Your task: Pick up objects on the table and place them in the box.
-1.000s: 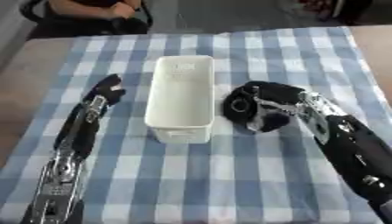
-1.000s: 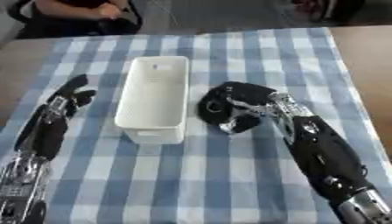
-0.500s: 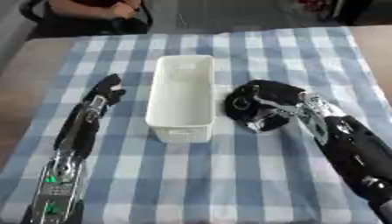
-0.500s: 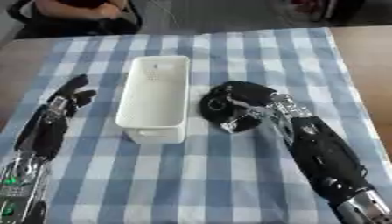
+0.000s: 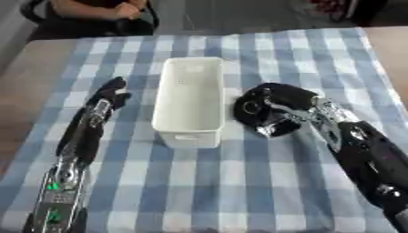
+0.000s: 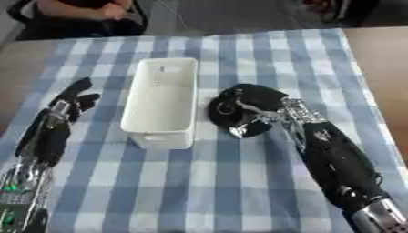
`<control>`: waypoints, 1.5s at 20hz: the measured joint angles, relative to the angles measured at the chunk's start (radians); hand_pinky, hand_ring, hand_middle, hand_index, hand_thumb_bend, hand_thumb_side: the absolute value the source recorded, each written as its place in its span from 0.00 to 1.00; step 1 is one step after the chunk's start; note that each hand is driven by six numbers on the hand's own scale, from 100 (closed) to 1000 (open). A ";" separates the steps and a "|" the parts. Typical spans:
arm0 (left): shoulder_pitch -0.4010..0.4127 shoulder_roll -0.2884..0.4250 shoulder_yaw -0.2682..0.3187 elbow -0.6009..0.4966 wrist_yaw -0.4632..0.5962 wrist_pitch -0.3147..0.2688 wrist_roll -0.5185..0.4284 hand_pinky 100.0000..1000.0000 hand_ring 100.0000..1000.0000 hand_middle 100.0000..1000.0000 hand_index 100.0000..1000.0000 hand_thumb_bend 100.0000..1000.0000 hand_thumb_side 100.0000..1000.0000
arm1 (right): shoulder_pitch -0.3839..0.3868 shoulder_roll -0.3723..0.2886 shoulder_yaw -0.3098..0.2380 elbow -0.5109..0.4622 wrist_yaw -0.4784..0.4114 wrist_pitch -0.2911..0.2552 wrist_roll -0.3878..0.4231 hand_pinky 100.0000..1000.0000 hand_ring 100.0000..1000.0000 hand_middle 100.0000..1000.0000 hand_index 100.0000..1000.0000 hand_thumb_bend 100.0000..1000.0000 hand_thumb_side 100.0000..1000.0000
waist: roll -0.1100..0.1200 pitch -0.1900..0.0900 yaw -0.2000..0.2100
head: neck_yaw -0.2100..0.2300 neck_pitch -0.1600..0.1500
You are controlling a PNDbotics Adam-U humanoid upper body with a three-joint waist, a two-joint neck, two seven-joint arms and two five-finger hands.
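Your right hand (image 5: 275, 111) is curled round a dark round thing (image 5: 253, 108). Lift it, then move toward 9 o'clock over the white box (image 5: 190, 98). Your left hand (image 5: 108, 95) rests with fingers straight.

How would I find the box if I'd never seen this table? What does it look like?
Look at the blue and white checked tablecloth that covers the table. Near its middle, between the left hand and the right hand, lies the box, long and narrow, its length running away from the robot. It is the only plain white thing there, open on top and seemingly empty.
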 measured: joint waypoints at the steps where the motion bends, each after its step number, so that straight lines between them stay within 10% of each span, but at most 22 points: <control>1: 0.000 0.000 0.000 0.000 0.000 0.000 0.000 0.90 0.82 1.00 0.90 0.00 1.00 | 0.000 0.000 0.000 0.000 0.000 0.000 -0.001 0.92 0.79 0.58 0.27 0.00 0.43 | 0.000 0.000 0.000 | 0.000 0.000; 30: 0.008 0.000 0.000 0.010 -0.001 0.003 -0.003 0.90 0.82 1.00 0.89 0.00 1.00 | -0.025 -0.099 0.039 -0.208 -0.135 0.029 0.029 0.91 0.79 0.57 0.27 0.00 0.43 | -0.010 -0.016 -0.006 | 0.000 -0.001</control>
